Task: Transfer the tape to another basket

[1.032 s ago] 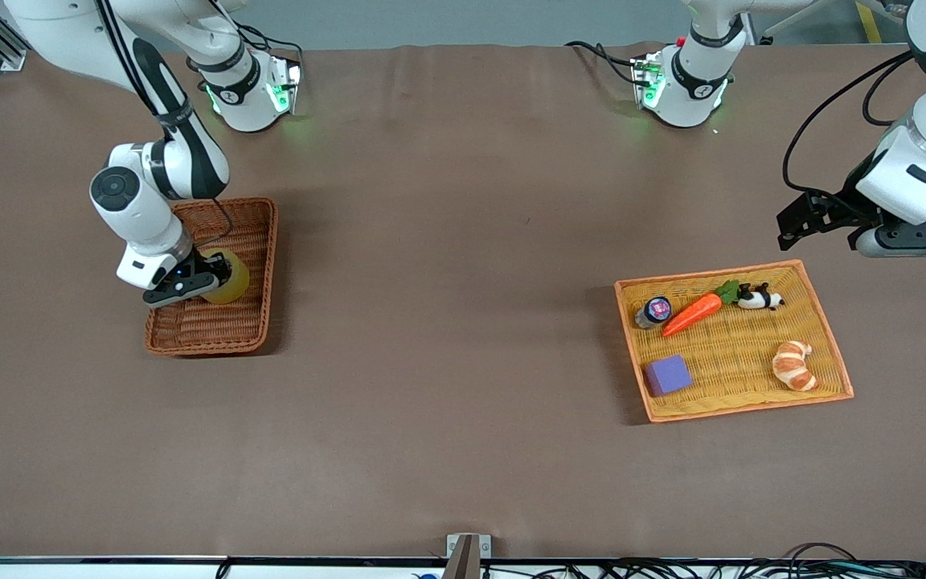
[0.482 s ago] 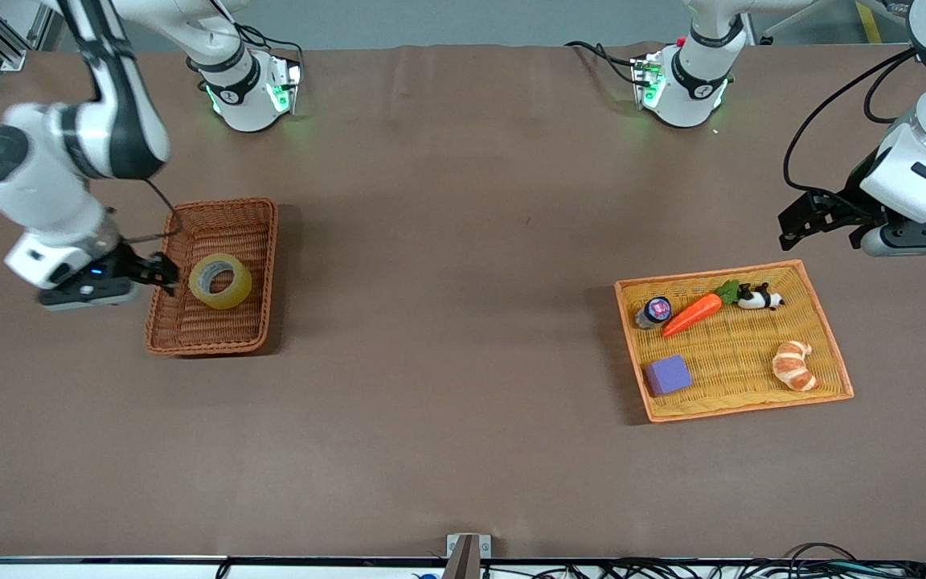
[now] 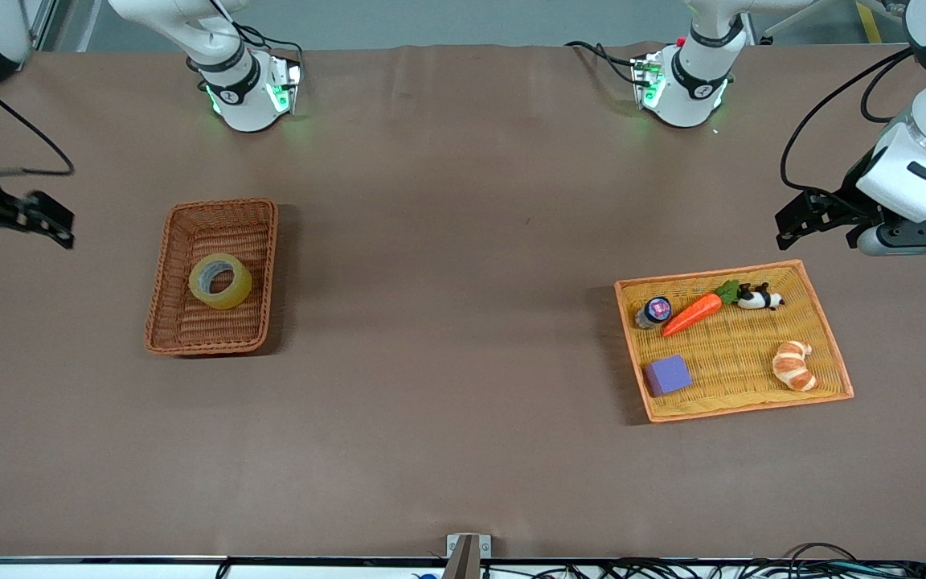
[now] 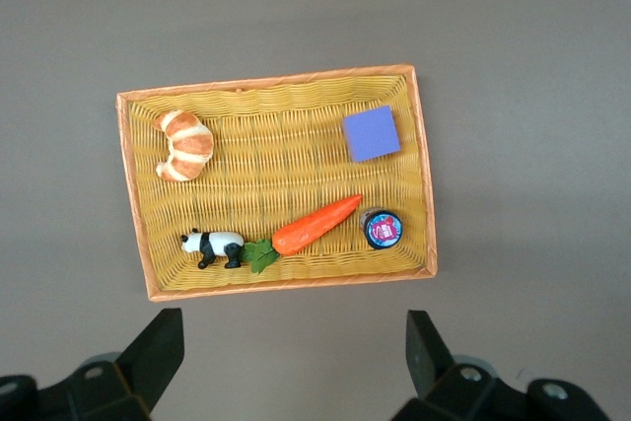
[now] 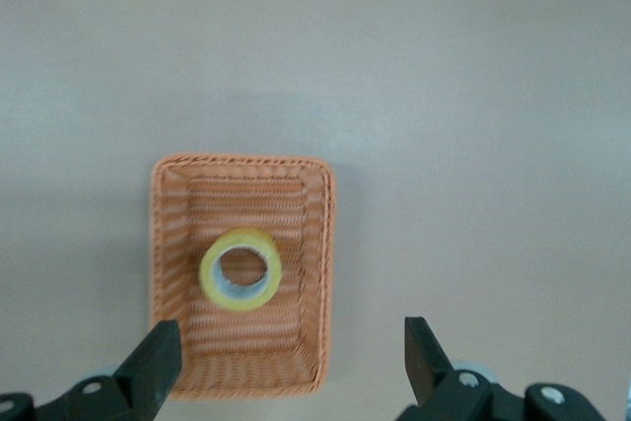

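Note:
The tape [image 3: 220, 281], a yellowish ring with a grey core, lies flat in the reddish-brown wicker basket [image 3: 270, 265] toward the right arm's end of the table. My right gripper [image 3: 57, 221] is open and empty, high over the bare table beside the basket. Its wrist view looks down on the tape [image 5: 241, 268] and the basket [image 5: 320, 273] between its spread fingers [image 5: 158, 357]. My left gripper [image 3: 788, 227] is open and empty, waiting over the table beside the flat yellow tray [image 3: 825, 330].
The yellow tray [image 4: 424, 194] holds a croissant [image 3: 794, 365], a purple block [image 3: 667, 375], a carrot [image 3: 692, 313], a panda toy [image 3: 760, 298] and a small jar [image 3: 654, 310]. Bare brown table lies between basket and tray.
My right gripper has left the tape, risen out of the basket and moved off toward the right arm's end of the table. The tape now lies flat in the basket. The left arm barely moved.

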